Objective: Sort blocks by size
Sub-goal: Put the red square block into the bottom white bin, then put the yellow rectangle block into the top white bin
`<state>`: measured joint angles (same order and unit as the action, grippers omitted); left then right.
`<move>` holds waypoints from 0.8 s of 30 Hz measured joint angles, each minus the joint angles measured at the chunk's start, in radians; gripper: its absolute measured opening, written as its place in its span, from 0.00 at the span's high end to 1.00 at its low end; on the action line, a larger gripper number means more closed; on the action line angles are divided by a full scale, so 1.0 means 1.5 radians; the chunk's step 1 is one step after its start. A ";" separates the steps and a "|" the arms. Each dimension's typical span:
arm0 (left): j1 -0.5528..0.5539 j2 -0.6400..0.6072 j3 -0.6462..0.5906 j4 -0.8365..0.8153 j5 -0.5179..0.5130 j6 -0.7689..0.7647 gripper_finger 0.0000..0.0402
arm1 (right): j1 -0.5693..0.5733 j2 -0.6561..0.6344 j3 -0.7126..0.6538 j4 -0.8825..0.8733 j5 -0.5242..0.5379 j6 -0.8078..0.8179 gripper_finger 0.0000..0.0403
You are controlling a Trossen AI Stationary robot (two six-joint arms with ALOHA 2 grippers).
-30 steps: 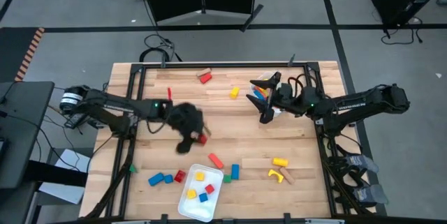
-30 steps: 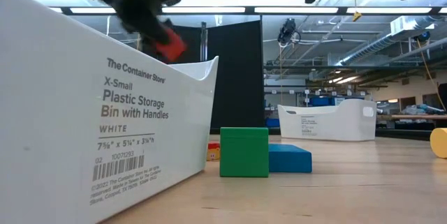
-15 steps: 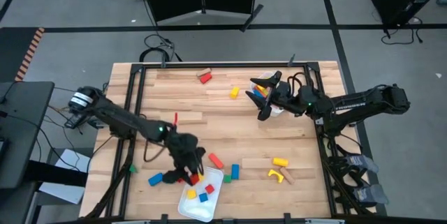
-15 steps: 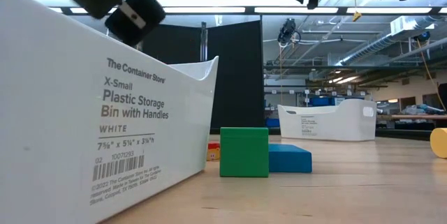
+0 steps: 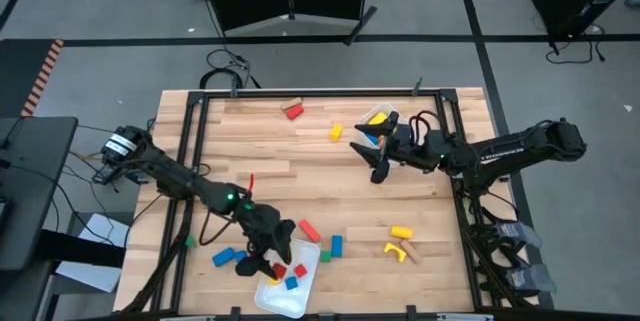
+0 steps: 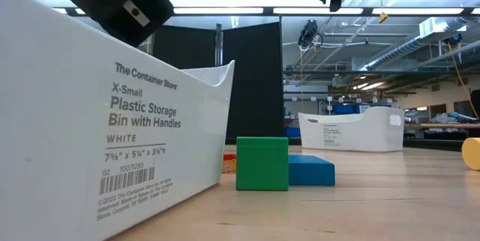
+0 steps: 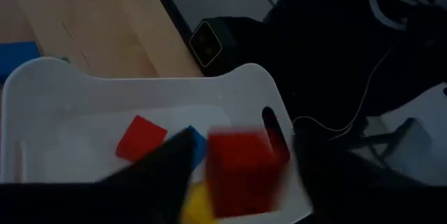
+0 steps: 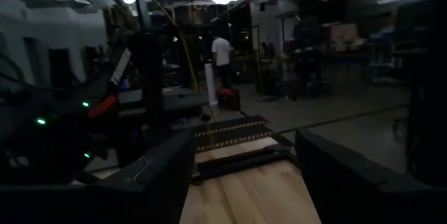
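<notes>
On the table's left, the left gripper hangs over the near white plastic storage bin. In the left wrist view a red wooden cube sits between its dark fingers, blurred, above the bin's floor. The jaws have just let go of it. Beneath it in the bin lie a flat red block, a blue block and a yellow block.

The risk here is the drop: released near the bin's edge, the cube could strike the rim and bounce out, or knock the blocks already sorted.

Just outside the bin, two blue blocks lie to its left, with a red bar and a green cube beside a blue one to its right. Further right are yellow pieces.

The right gripper hovers beside the far white bin, its fingers apart and empty. Swinging back, it could clip that bin. Three loose blocks, red, yellow and plain wood, remain at the far side.
</notes>
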<state>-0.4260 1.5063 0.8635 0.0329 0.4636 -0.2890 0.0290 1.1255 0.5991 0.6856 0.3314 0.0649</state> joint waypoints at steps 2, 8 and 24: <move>0.000 0.000 0.000 0.000 0.001 -0.003 0.20 | 0.001 0.001 0.000 -0.008 0.008 0.008 0.36; 0.001 -0.001 0.000 -0.009 0.006 -0.003 0.04 | 0.001 0.001 0.000 -0.014 0.009 0.020 0.36; 0.067 -0.360 -0.001 -0.162 -0.451 0.100 0.18 | -0.056 0.237 0.247 -0.441 0.113 0.220 0.35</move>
<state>-0.3260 0.9668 0.8623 -0.2107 -0.2136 -0.1387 -0.0546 1.4816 0.9689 0.0239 0.5002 0.3953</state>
